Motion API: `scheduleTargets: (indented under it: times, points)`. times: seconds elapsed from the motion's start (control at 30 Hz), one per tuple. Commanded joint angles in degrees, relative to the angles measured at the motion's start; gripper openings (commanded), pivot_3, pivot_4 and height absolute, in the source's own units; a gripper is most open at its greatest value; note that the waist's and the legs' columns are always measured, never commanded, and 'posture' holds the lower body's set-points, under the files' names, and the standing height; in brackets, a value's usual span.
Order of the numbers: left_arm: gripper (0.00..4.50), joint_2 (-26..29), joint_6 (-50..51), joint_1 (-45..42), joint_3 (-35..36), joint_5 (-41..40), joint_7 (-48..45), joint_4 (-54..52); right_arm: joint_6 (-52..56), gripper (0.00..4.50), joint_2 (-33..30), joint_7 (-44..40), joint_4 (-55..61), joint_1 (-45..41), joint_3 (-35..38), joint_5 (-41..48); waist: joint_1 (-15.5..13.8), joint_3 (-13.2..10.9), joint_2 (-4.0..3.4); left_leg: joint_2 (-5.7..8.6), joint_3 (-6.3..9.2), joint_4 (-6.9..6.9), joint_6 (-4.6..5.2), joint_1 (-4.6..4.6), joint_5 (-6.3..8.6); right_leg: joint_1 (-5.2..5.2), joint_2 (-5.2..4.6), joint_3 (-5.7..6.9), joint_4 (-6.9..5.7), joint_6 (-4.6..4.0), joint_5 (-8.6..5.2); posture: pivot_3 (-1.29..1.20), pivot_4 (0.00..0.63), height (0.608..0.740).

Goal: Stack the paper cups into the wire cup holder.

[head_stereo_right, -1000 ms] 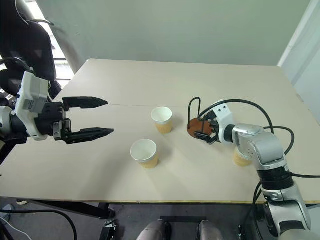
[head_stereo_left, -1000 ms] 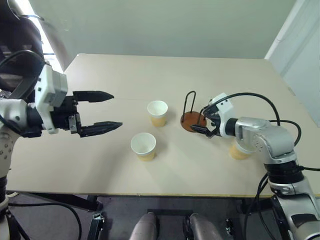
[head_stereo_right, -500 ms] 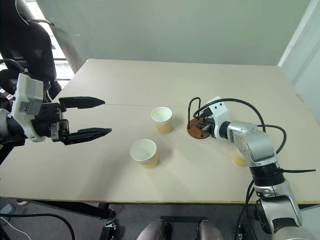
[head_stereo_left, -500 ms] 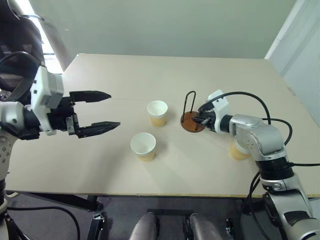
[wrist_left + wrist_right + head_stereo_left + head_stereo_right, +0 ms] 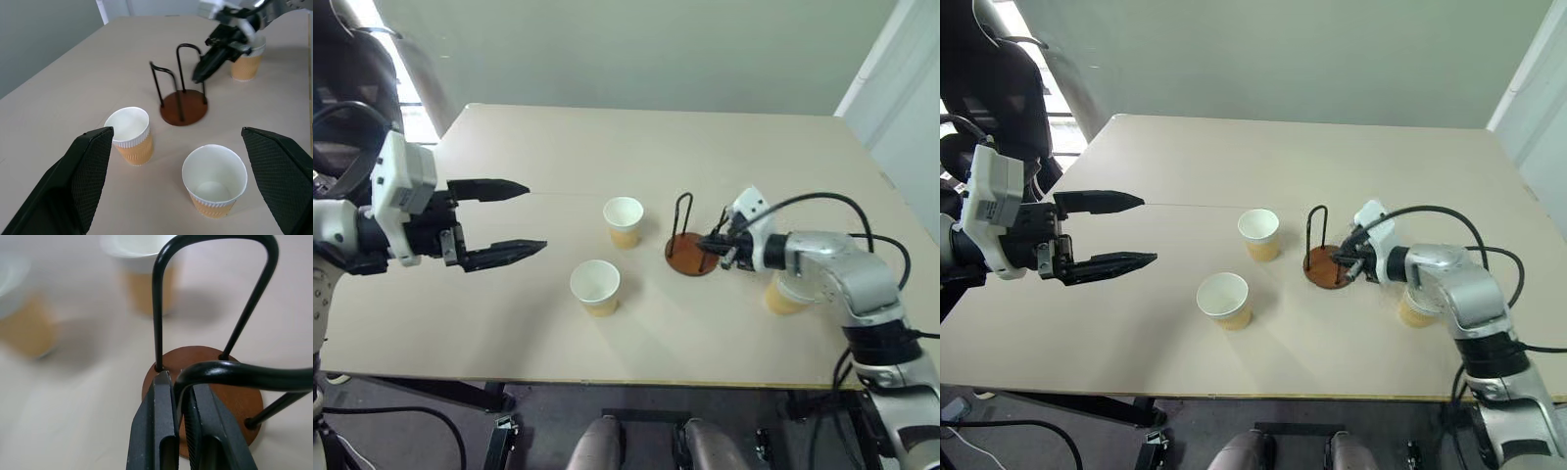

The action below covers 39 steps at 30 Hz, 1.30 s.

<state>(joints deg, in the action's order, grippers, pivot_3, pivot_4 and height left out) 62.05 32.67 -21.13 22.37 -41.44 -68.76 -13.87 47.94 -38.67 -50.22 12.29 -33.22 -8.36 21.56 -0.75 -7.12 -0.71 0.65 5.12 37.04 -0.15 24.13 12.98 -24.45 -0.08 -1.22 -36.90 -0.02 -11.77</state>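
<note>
We see the wire cup holder (image 5: 691, 252) standing near the middle of the beige table (image 5: 558, 157), with wide bare tabletop behind it up to the far edge and a narrower strip toward the near edge. Our right gripper (image 5: 712, 242) has its fingers pinched onto one of the holder's black wire loops, the wire running between them in the right wrist view. Two paper cups (image 5: 624, 221) (image 5: 595, 286) stand upright and apart just left of the holder; a third paper cup (image 5: 781, 294) sits right of it, partly hidden behind our right arm. Our left gripper (image 5: 514, 216) hovers spread wide and empty over the table's left side
</note>
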Motion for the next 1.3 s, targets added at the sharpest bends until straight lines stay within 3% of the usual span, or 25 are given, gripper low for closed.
scheduleTargets:
  times: [0.03,0.27,0.87,1.0,1.3]
  points:
    - [4.50,1.22,-0.44,-1.37,0.95,-0.56,-0.58,-0.45,-2.82,0.04,-4.16,-8.69,7.35,1.72,0.84,4.62,0.03,0.00,0.00,-0.01,0.00,0.00,-0.08,0.00,-0.04,0.00,0.02,0.00,0.00,0.00,-0.01,0.00,0.150,0.740]
    - [4.50,1.14,-0.50,-3.40,-1.03,-0.19,-1.61,0.72,-6.11,0.04,-10.16,-18.41,16.02,8.12,-0.60,8.49,0.13,-0.01,0.16,-0.27,0.01,0.01,-0.13,-0.07,-0.05,0.07,0.28,-0.03,-0.02,-0.21,-0.14,0.00,0.150,0.740]
    - [4.50,1.18,-0.81,-4.12,-2.22,0.95,-2.34,1.48,-9.51,0.04,-9.12,-15.61,14.21,8.58,-4.90,2.53,0.33,-0.03,0.21,-0.57,0.05,0.05,0.07,-0.10,-0.26,0.07,0.78,-0.30,-0.02,-0.59,-0.11,0.00,0.150,0.740]
    - [4.50,1.18,-0.83,-4.48,-2.39,1.04,-2.34,1.72,-9.03,1.04,-9.51,-16.34,14.29,8.60,-5.17,3.07,0.33,-0.02,0.22,-0.58,0.06,0.05,0.06,-0.10,-0.26,0.07,0.79,-0.30,-0.02,-0.58,-0.11,0.00,0.150,0.740]
    - [4.50,1.17,-1.21,-5.00,-2.83,1.23,-2.70,2.52,-10.95,4.26,-13.26,-18.58,14.14,8.53,-5.53,0.96,0.30,-0.02,0.23,-0.58,0.07,0.05,0.06,-0.09,-0.25,0.07,0.79,-0.30,-0.02,-0.59,-0.11,0.00,0.150,0.740]
